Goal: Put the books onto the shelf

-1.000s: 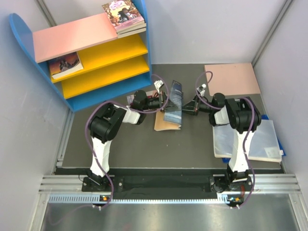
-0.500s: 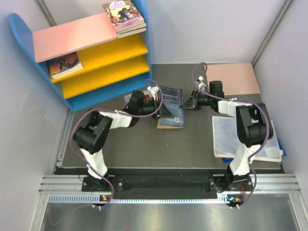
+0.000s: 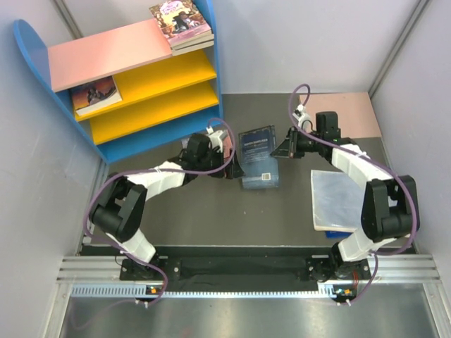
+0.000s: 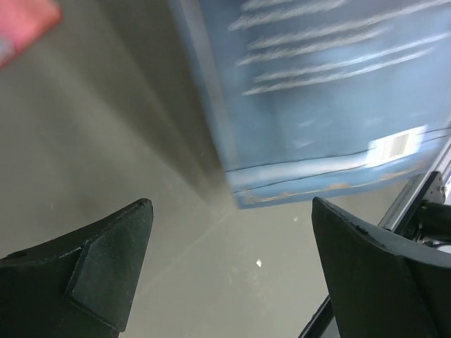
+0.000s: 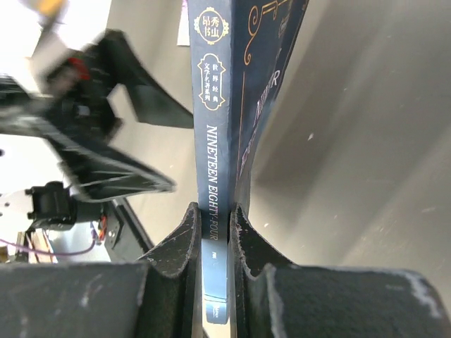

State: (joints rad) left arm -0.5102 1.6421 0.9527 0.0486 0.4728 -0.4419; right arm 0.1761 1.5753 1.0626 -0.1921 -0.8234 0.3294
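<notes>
With some books [image 3: 182, 24] on the shelf [image 3: 32, 49], I hold the unshelved navy book [image 5: 210, 141] clamped between the right jaws, with the left jaws wide open and empty.

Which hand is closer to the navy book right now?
Right. The right hand is clamped on the spine of the navy book; the left hand sits open beside its opposite edge, not gripping it.
</notes>
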